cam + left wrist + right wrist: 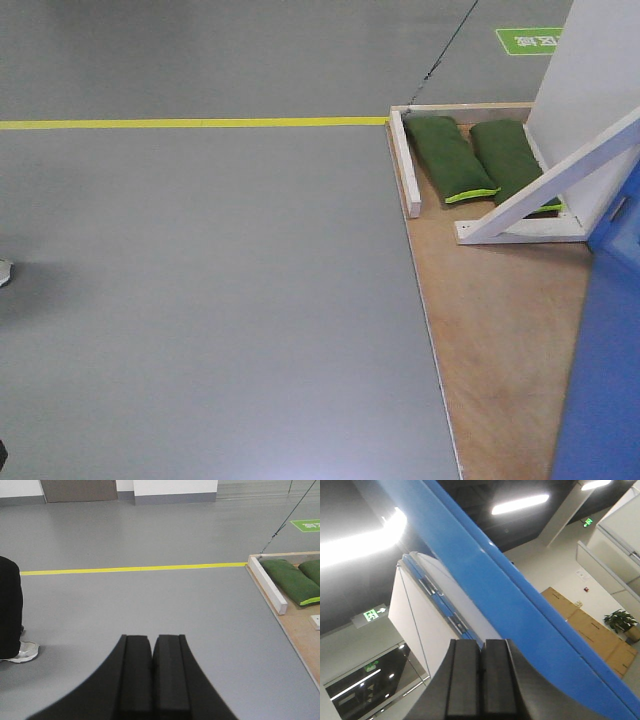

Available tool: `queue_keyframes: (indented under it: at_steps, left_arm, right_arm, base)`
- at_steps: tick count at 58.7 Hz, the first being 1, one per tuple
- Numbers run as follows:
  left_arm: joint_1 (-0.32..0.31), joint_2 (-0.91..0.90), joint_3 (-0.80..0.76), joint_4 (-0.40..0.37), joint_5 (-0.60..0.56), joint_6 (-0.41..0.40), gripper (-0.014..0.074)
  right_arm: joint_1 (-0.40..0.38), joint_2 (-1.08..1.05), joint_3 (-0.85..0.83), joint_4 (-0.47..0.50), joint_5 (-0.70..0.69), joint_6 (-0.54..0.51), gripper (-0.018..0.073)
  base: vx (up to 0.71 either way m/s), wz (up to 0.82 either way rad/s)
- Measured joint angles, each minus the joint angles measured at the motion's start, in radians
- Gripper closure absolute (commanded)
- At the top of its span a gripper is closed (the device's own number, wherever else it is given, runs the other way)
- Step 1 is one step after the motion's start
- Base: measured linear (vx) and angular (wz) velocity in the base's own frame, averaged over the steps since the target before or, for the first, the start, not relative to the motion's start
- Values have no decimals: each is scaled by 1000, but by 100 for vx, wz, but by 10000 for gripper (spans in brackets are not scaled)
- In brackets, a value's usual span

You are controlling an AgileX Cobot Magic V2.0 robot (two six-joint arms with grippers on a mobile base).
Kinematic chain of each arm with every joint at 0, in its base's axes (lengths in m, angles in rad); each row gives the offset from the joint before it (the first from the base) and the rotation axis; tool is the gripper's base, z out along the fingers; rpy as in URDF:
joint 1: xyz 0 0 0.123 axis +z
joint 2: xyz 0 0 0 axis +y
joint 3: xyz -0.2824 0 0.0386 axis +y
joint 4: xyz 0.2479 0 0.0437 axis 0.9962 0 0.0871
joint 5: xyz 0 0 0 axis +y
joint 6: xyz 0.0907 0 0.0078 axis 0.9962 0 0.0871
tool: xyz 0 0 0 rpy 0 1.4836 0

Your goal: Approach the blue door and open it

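Against the left edge of the left wrist view, a leg in black trousers (pixel 9 605) stands over a white shoe (pixel 24 651) on the grey floor (pixel 150 535).

Left gripper (pixel 152 641): black pads pressed together with nothing between them, hanging over bare floor.

Beyond it a yellow line (pixel 135 569) runs left to right and ends at the far left corner of a wooden platform (pixel 500 330). A white batten (pixel 405 165) lies along the platform's left edge. Just right of it, two green sandbags (pixel 450 155) lie side by side. A white brace (pixel 560 185) slopes up to the right across the near end of the right-hand bag.

The blue door (pixel 605 380) fills the near right edge of the front view, right of the brace, over the platform.

Right gripper (pixel 481 647): pads together, nothing held, aimed up toward the ceiling lights. In this view the door's blue edge runs diagonally from upper left to lower right, just right of the pads. I cannot tell whether they touch it. Brown cardboard boxes (pixel 590 630) and a potted plant (pixel 620 620) sit far right.
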Motion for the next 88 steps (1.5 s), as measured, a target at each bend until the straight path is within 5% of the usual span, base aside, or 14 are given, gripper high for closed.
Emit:
queue_keyframes:
  at_steps: [20,49,77,88]
  left_arm:
    - [0,0,0,0,0,0,524]
    - [0,0,0,0,0,0,524]
    - [0,0,0,0,0,0,524]
    - [0,0,0,0,0,0,524]
  right_arm:
    - [-10,129,14,245,-230,0,551]
    - [-12,251,17,287,-239,1,551]
    - [-10,257,19,311,-60,3,551]
    - [134,237,28,313,-133,5,551]
  base:
    - [0,0]
    - [0,0]
    - [0,0]
    - [0,0]
